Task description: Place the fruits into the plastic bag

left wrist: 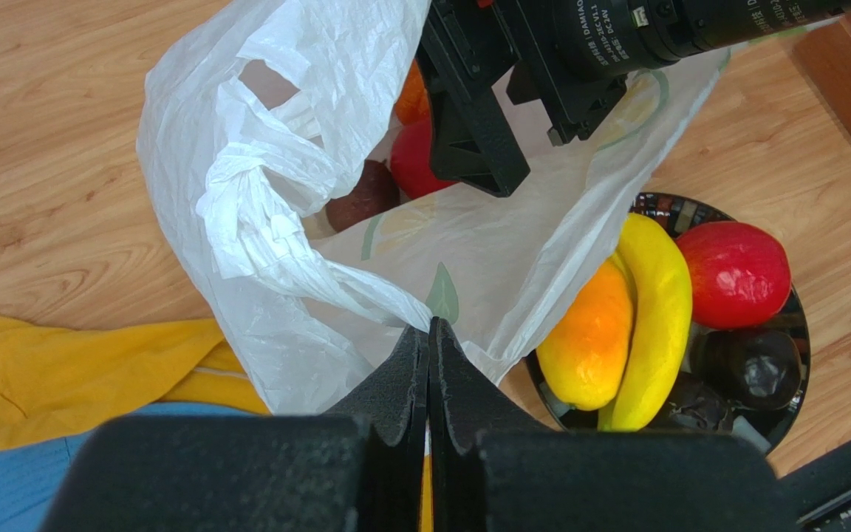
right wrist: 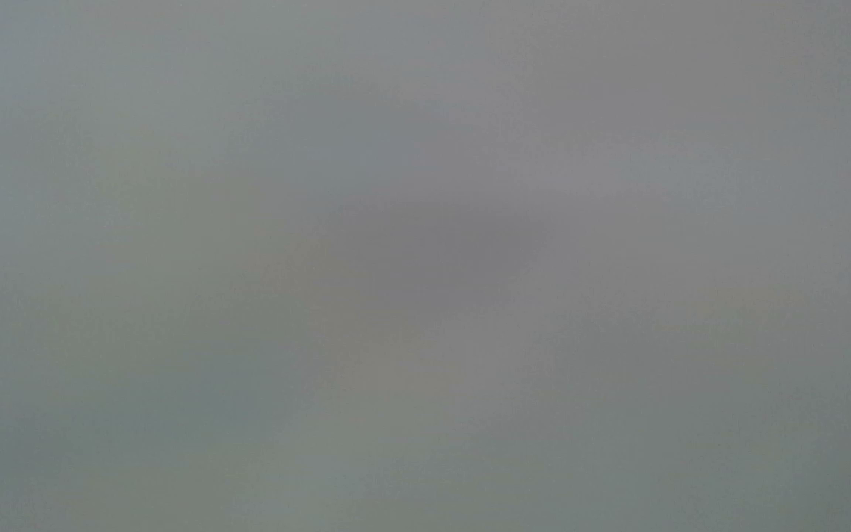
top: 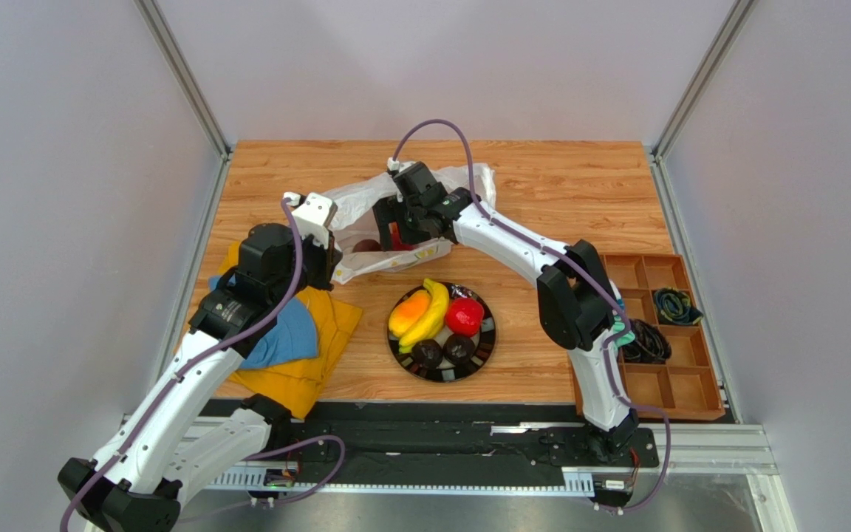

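The plastic bag (top: 369,200) lies open at the table's middle back; it also shows in the left wrist view (left wrist: 286,166). My left gripper (left wrist: 430,333) is shut on the bag's near edge and holds the mouth open. My right gripper (top: 399,233) reaches into the bag, its dark fingers (left wrist: 474,133) next to a red fruit (left wrist: 417,161). A ribbed orange fruit (left wrist: 410,94) and a dark brown fruit (left wrist: 361,197) also lie inside. The mango (left wrist: 588,338), banana (left wrist: 660,305), a red fruit (left wrist: 735,272) and dark fruits (left wrist: 757,366) sit on the black plate (top: 487,341). The right wrist view is a grey blur.
A yellow cloth (top: 325,349) with a blue cloth (top: 286,338) on it lies under my left arm at the front left. A brown compartment tray (top: 680,388) holding cables (top: 674,304) stands at the right edge.
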`<state>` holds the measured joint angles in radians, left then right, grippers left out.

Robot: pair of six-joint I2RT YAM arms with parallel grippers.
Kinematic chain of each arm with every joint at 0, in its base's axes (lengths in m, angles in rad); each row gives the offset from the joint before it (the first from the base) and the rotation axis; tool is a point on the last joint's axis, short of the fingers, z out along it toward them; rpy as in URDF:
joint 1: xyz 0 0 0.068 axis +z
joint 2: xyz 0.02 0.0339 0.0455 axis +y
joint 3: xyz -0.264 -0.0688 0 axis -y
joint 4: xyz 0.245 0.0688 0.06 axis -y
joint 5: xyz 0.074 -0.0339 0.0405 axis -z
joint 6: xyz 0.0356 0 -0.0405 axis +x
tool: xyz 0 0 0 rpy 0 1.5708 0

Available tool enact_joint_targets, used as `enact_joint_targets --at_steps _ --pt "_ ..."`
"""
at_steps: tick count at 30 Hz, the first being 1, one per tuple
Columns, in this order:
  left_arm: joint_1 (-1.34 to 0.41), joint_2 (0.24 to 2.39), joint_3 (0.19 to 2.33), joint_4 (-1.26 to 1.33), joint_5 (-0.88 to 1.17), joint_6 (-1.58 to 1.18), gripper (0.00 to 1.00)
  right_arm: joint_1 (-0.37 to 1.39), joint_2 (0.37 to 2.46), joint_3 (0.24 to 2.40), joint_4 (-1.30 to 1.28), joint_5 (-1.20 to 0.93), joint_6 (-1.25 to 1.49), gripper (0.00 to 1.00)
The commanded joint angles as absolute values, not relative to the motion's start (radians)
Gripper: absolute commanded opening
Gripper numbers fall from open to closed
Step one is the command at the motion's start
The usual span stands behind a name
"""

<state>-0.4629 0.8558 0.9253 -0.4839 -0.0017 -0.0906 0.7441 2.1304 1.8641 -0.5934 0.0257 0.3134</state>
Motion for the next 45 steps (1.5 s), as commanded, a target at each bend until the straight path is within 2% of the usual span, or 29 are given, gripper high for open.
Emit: enact_joint_targets --at_steps 1,8,15,27,39,45 --pt "-0.465 0.853 0.971 -0.474 0.002 -0.092 0.0 0.739 2.118 1.864 -0.575 0.018 0.313 0.95" --pt "-0.465 0.854 0.971 -0.474 0.002 -0.092 0.0 0.741 2.079 1.855 -0.571 -0.037 0.318 0.91" --pt "-0.465 0.864 0.976 -0.479 0.002 -0.094 0.0 0.784 1.855 1.614 -0.434 -0.052 0.299 0.91" --pt "-0.465 0.861 0.977 -0.483 0.002 -0.095 0.0 0.834 1.666 1.496 -0.361 -0.057 0.365 0.89" --pt "-0.465 0.861 0.977 -0.485 0.006 -0.098 0.0 1.04 1.329 1.261 -0.336 -0.074 0.253 0.84" --pt "-0.465 0.859 0.979 -0.485 0.011 -0.098 0.0 1.054 1.24 1.141 -0.394 -0.092 0.273 0.83"
